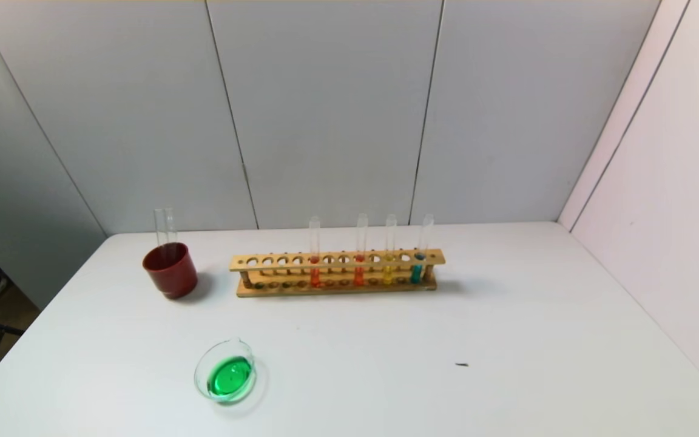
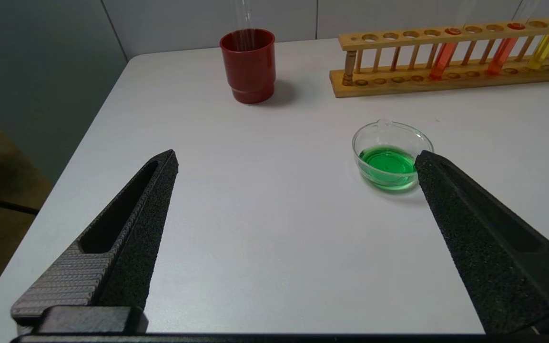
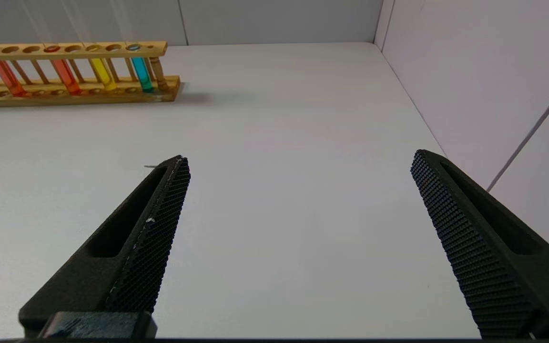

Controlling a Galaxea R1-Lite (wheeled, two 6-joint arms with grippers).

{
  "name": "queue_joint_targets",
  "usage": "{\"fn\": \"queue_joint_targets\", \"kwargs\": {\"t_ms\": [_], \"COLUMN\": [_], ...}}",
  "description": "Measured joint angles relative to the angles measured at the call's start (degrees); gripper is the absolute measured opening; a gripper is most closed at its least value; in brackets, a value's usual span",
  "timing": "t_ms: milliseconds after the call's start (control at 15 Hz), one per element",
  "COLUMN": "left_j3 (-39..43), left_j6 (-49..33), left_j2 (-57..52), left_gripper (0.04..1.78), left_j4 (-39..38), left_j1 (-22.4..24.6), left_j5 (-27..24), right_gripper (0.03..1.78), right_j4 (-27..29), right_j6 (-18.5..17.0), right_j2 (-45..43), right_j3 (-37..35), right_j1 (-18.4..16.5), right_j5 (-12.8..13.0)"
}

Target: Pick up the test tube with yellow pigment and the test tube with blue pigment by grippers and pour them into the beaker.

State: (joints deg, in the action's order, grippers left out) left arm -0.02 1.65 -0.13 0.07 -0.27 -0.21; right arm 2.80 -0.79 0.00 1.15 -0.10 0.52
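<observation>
The beaker (image 1: 223,346) stands near the table's front left and holds green liquid; it also shows in the left wrist view (image 2: 391,129). A tube with yellow liquid (image 1: 388,271) and a tube with teal-blue liquid (image 1: 416,272) stand in the wooden rack (image 1: 337,260). No tube with sky-blue liquid shows. Two empty clear tubes (image 1: 165,226) stand in the red cup (image 1: 170,274). My left gripper (image 2: 297,153) is open and empty above the table, with the beaker beside one finger. My right gripper (image 3: 299,155) is open and empty over bare table. Neither arm shows in the head view.
Two tubes with orange-red liquid (image 1: 315,273) stand in the rack left of the yellow one. A small dark speck (image 1: 461,365) lies on the white table. Grey panels close the back, and a pale wall runs along the table's right edge.
</observation>
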Motion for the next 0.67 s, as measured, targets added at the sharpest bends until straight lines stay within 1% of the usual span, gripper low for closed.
{"fn": "queue_joint_targets", "kwargs": {"t_ms": [667], "left_j3": [0.0], "left_j6": [0.0], "left_j2": [0.0], "left_gripper": [1.75], "left_j4": [0.0], "left_j1": [0.0], "left_j5": [0.0], "right_gripper": [1.70], "right_j4": [-0.1], "right_j6": [0.1], "right_j2": [0.0], "right_j3": [0.0], "right_j1": [0.0], "right_j5": [0.0]}}
